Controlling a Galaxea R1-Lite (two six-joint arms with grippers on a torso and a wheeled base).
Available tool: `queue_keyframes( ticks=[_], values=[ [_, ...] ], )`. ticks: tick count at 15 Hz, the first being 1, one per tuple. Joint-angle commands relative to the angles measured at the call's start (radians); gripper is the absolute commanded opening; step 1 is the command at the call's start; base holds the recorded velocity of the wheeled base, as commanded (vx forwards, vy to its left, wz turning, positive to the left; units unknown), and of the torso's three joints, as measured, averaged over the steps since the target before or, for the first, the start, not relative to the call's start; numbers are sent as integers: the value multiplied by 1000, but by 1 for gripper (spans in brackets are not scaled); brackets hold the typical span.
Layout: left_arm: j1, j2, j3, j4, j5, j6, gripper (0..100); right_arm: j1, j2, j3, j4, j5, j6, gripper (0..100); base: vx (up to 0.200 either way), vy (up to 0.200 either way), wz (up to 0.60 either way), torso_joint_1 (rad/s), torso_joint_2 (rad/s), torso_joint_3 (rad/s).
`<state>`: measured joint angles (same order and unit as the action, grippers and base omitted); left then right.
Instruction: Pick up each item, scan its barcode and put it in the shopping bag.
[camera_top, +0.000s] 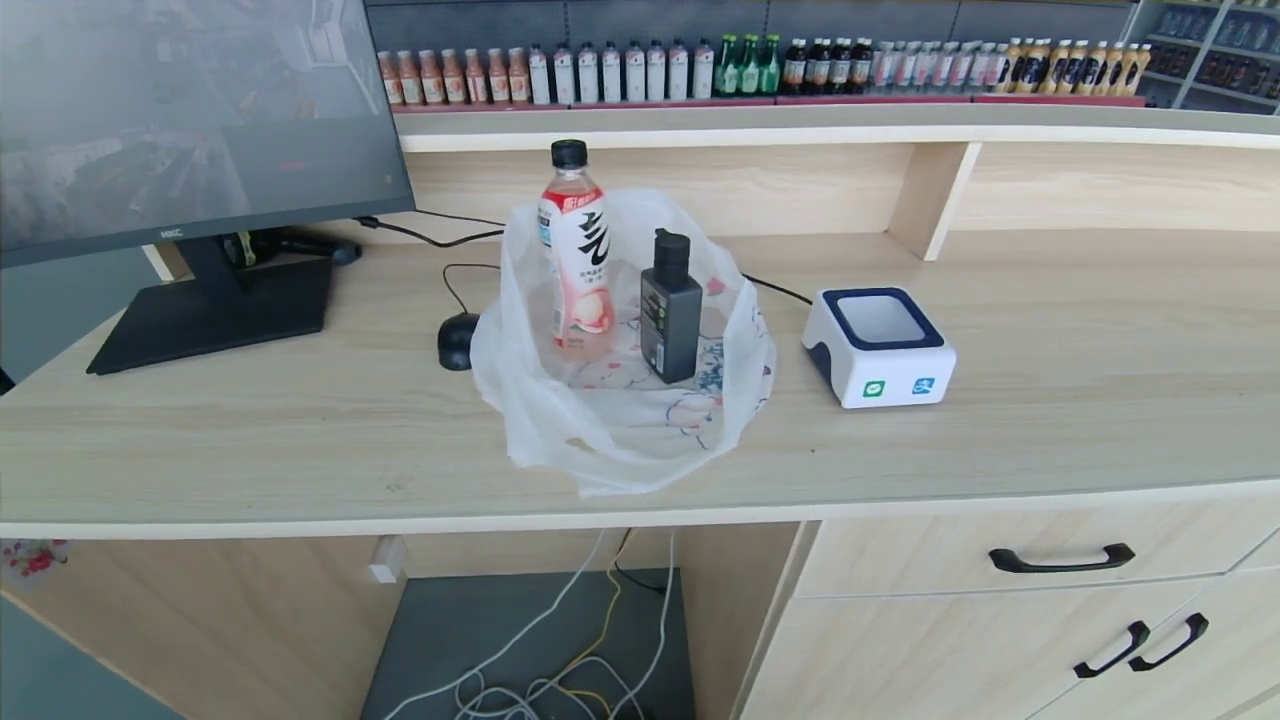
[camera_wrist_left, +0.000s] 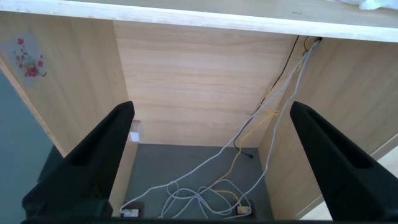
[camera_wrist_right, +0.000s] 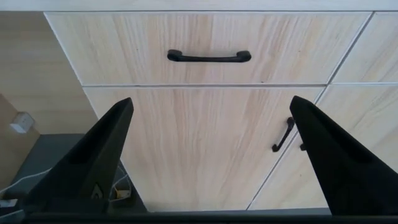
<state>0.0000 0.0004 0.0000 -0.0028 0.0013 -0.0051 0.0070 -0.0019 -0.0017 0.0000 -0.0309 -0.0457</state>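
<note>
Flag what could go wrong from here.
1. The tall pink bottle stands upright in the limp shopping bag; a nudge could topple it.
2. The bag lies close to the front edge of the counter and could slip off.
3. The left gripper and right gripper sit below the counter; rising, they might strike it.

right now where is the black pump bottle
In the head view the black pump bottle stands upright inside the shopping bag, just right of the pink drink bottle and left of the white scanner.
</note>
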Motion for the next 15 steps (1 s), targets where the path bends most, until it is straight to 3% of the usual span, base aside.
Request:
queue_keyframes(
  ticks=[1,15],
  values=[
    [0,0,0,0,0,1,100,1,2,0,0,0,0,100,0,-200,0,-7,7,7],
    [0,0,0,-2,0,-1,100,1,2,0,0,0,0,100,0,-200,0,3,3,2]
  ],
)
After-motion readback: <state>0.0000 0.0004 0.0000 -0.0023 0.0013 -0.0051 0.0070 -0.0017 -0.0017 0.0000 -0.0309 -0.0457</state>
